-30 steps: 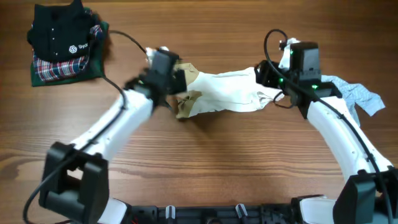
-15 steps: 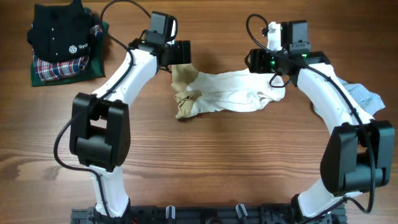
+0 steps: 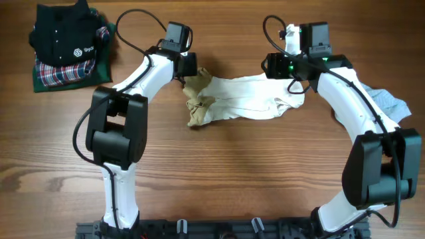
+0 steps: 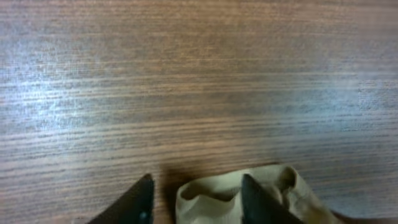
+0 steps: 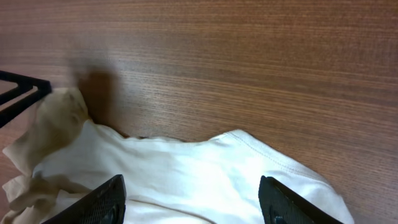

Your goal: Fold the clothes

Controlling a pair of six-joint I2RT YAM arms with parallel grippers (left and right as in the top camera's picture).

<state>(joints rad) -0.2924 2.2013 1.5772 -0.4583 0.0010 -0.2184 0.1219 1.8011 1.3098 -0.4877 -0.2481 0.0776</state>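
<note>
A white garment (image 3: 246, 103) with a tan, crumpled left end (image 3: 198, 99) lies stretched across the table's middle. My left gripper (image 3: 188, 65) hovers at the tan end, jaws open (image 4: 196, 202), with a fold of tan cloth (image 4: 217, 199) between the fingers but not pinched. My right gripper (image 3: 275, 66) is partly open (image 5: 193, 202) above the white cloth's (image 5: 186, 174) upper right edge.
A folded stack of dark and plaid clothes (image 3: 70, 43) sits on a green mat at the far left. A blue-grey crumpled garment (image 3: 388, 99) lies at the right, partly under my right arm.
The garment stayed lying on the table. The left arm swung back toward the far edge and now hovers at the tan end. The right arm barely moved lately.
</note>
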